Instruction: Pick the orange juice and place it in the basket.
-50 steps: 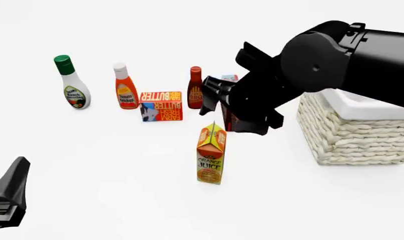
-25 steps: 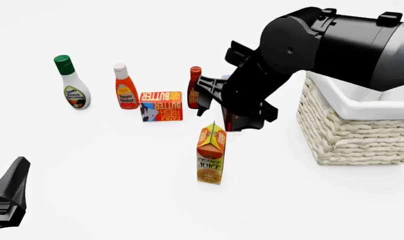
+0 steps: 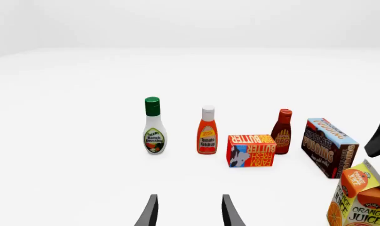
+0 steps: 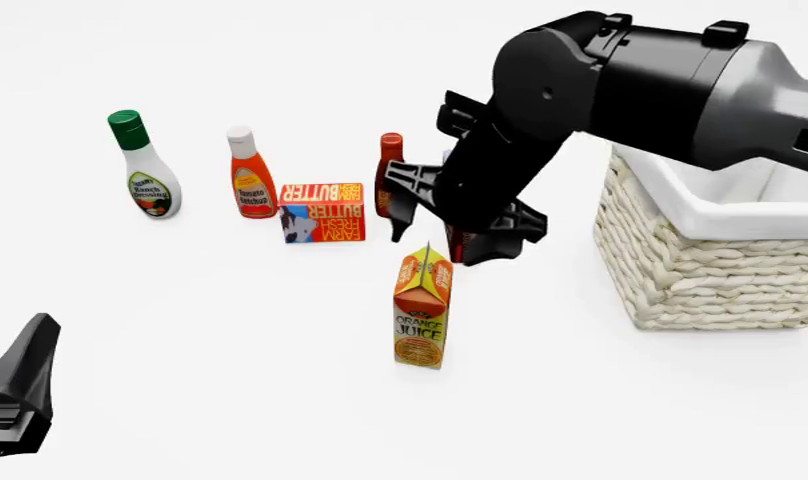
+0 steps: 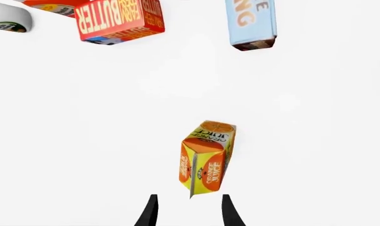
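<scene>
The orange juice (image 4: 422, 310) is a tall orange and yellow gable-top carton that stands upright in the middle of the table. It also shows in the right wrist view (image 5: 206, 157) and in the left wrist view (image 3: 359, 200). My right gripper (image 4: 438, 245) hangs open just above and behind the carton's top, touching nothing. In the right wrist view its fingertips (image 5: 188, 214) stand apart with the carton just ahead of them. The basket (image 4: 698, 270), cream wicker with a white liner, stands at the right, partly hidden by my right arm. My left gripper (image 4: 17, 400) rests open and empty at the near left.
Behind the carton stands a row: a ranch dressing bottle (image 4: 144, 170), a ketchup bottle (image 4: 251, 180), a flat orange butter box (image 4: 321, 210) and a BBQ sauce bottle (image 4: 389, 170). A brown chocolate pudding box (image 3: 328, 146) stands behind the carton, mostly hidden by the right arm in the front view.
My right arm has swung left, uncovering more of the basket, and the gripper has shifted slightly left over the orange juice. The left arm and the groceries have not moved.
</scene>
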